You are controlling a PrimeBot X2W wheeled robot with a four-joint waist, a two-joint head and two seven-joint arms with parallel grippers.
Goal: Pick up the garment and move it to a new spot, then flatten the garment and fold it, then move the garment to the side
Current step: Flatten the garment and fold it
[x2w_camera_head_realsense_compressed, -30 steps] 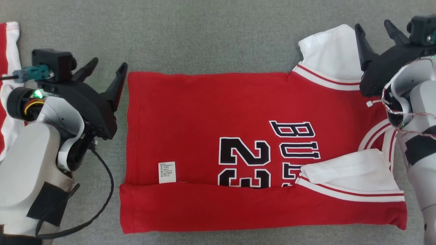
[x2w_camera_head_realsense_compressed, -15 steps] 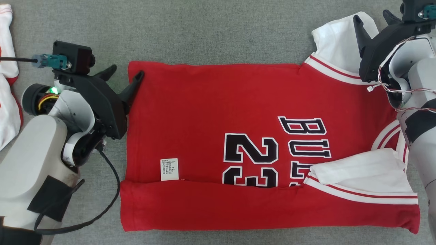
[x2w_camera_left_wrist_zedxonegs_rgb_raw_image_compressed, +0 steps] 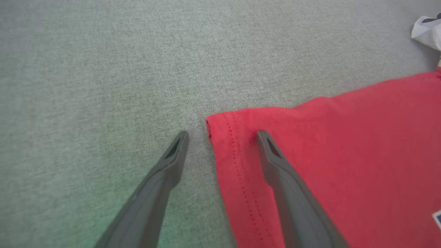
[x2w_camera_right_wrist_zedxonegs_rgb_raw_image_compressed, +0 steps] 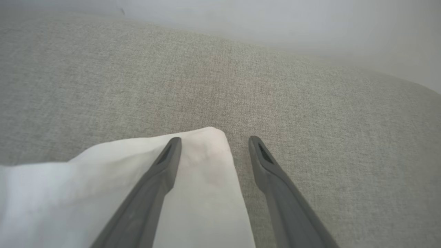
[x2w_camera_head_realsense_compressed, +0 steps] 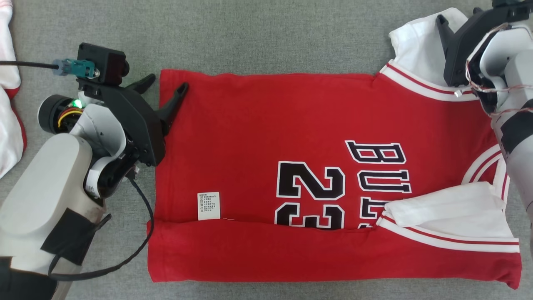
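**A:** How does the left tool stand?

**B:** It is spread wide and set astride the far left corner of the shirt. In the left wrist view one finger lies over the red hem. The other finger is over the bare grey cloth surface. I cannot tell whether either tip touches down. It grips nothing.

**A:** And the right tool?

**B:** Also spread and empty. One finger is over the tip of the white upper sleeve, and the other finger is over bare grey surface just beside that sleeve.

**A:** Where is the shirt?

**B:** It lies flat across the middle of the grey surface, between the two arms. Its hem is towards the left arm and its shoulders are towards the right. The near long edge is turned up in a red flap, which covers the lower half of the black "23". A white label sits just above that fold.

**A:** What about the other sleeve?

**B:** The lower sleeve is white with red-striped trim, and it is folded in over the red body near the right arm.

**A:** Is there anything beyond the shirt?

**B:** A black cable loops from the left arm along the shirt's left edge. A second red and white garment lies at the far left edge of the head view, well apart from the shirt.
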